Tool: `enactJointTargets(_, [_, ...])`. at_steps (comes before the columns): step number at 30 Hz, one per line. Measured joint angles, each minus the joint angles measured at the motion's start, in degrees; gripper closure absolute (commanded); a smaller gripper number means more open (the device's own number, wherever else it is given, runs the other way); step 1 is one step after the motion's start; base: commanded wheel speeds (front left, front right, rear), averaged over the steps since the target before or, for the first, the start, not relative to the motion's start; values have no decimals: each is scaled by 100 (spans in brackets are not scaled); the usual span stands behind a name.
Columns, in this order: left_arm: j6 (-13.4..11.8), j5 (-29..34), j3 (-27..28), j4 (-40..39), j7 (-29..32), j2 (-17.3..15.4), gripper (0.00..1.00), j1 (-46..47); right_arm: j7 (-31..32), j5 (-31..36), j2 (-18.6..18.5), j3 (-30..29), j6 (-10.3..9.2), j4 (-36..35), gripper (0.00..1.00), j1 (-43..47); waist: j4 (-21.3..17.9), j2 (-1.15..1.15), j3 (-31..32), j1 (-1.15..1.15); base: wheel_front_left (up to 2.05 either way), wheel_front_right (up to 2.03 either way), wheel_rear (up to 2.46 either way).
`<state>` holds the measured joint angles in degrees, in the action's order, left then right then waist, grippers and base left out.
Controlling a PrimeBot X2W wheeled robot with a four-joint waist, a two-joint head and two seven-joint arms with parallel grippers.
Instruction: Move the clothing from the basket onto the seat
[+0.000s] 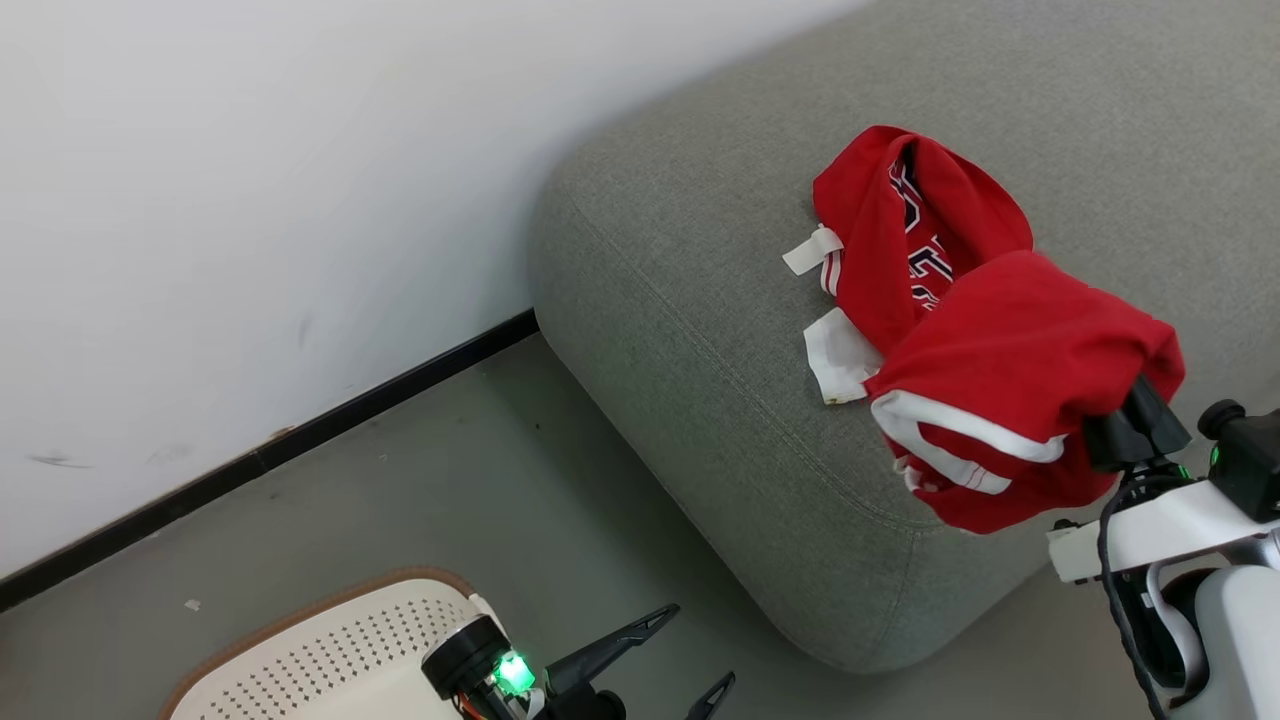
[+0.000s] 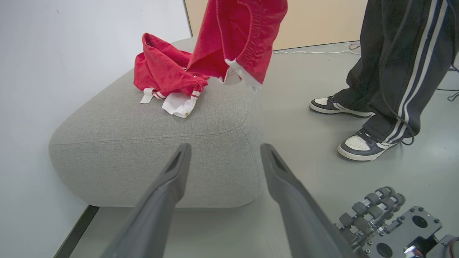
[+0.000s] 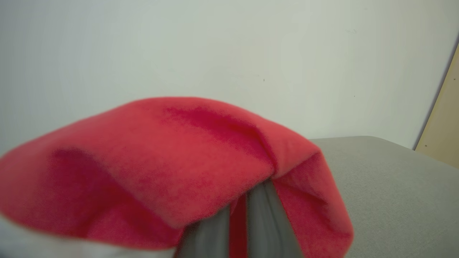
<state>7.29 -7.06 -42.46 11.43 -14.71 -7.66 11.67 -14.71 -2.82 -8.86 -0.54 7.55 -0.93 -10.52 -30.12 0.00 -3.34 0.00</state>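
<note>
The white wall [image 1: 250,200] meets the grey floor [image 1: 450,480] along a black skirting strip [image 1: 300,435]. A wedge of open floor lies between the wall, the seat and the basket. The seat [image 1: 700,330] stands hard against the wall, and its rounded near corner faces the robot with bare floor below it. Most of its top is free grey fabric, both at the wall side and along the front edge.

The clothing is in two parts. The lying garment [image 1: 900,230] is crumpled well in from the seat's corner, with white tabs spread on the cushion. The held garment [image 1: 1010,370] hangs above the seat's front edge, just beside the first. It is draped over the right gripper [image 3: 238,229], whose fingers look pinched together on a red fold, though their tips are buried in cloth.

A person's trouser legs [image 2: 394,71] stand on the floor off the seat's side away from the wall. The basket [image 1: 300,615] sits low on the floor, apart from the seat. The left gripper [image 2: 225,150] hovers beside it, spread wide and holding nothing.
</note>
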Motion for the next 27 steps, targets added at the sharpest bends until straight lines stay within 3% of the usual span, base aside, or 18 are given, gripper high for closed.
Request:
enactJointTargets(12, [1,0,56,2,0,-58,0,-42,0,207,90,-321,1,416,100,-138,-70,0,-171,0,0,0,0])
enactJointTargets(27, [1,200,-183,-73,0,-385,0,-152,0,349,-107,-566,1,1072,100,-1423,-117,0,-676,0,0,0,0])
